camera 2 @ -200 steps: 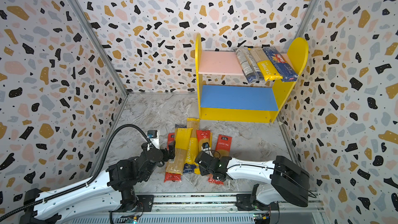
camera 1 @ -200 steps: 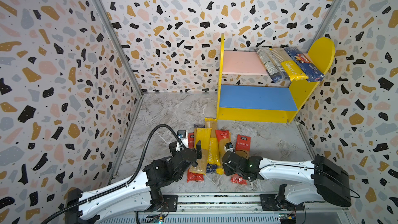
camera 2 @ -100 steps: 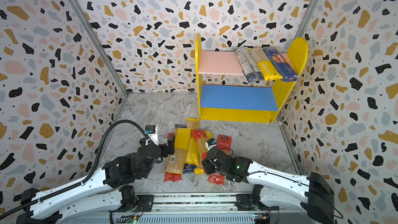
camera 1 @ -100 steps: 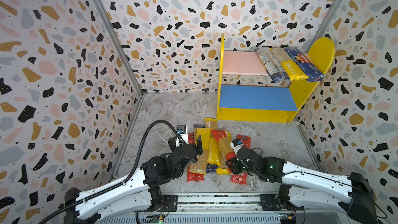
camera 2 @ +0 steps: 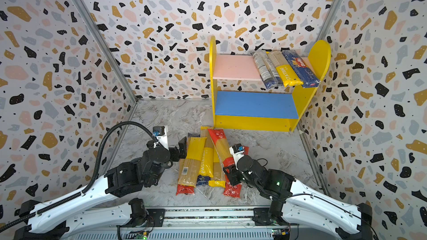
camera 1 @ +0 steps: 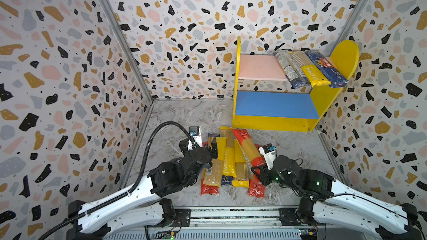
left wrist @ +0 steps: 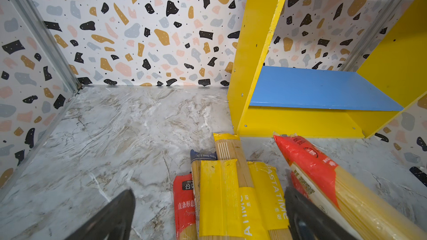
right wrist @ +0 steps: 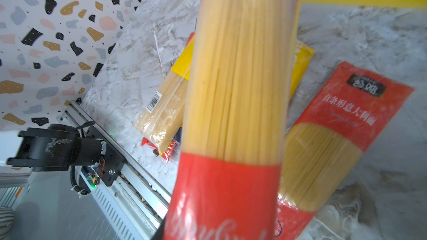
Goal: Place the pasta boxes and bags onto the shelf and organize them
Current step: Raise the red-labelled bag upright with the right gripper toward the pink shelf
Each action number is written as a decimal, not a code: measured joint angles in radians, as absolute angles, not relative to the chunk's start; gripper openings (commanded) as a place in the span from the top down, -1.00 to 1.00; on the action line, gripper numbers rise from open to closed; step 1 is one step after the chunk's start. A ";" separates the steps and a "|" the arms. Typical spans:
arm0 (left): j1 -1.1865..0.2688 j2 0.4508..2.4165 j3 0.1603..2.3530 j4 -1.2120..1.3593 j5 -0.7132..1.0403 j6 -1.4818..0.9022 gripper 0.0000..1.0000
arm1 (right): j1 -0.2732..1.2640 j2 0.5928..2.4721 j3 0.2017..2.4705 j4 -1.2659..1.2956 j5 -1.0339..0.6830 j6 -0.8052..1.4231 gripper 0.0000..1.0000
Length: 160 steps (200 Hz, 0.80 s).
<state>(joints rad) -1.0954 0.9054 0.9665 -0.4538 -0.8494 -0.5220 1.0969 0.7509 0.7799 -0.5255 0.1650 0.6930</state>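
Note:
The shelf (camera 1: 236, 84) stands at the back right, with a pink upper board (camera 1: 258, 66) and a blue lower board (camera 1: 275, 105). Three pasta packs (camera 1: 307, 70) lie on the right of the pink board. Several more packs, yellow, red and clear, lie heaped on the floor (camera 1: 227, 158) in front. My right gripper (camera 1: 258, 172) is shut on the near end of a red spaghetti bag (camera 1: 248, 148) (right wrist: 235, 88), held tilted above the heap with its far end toward the shelf. My left gripper (left wrist: 208, 218) hangs open over the heap's left side, holding nothing.
Speckled walls close in the left, back and right. A metal rail (camera 1: 231, 215) runs along the front edge. A red pack (right wrist: 342, 123) lies under the held bag, and a clear pack with a barcode (right wrist: 161, 111) on the heap's left side. Bare marble floor (left wrist: 115, 135) lies left of the heap.
My right gripper has shut on the red bag and raised it off the heap, its far end swinging left. The right arm has risen. The left arm has risen.

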 measured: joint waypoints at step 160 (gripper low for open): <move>-1.095 1.097 1.309 -0.361 -0.737 -0.219 -0.99 | 1.001 1.109 1.607 -0.647 0.527 0.281 0.37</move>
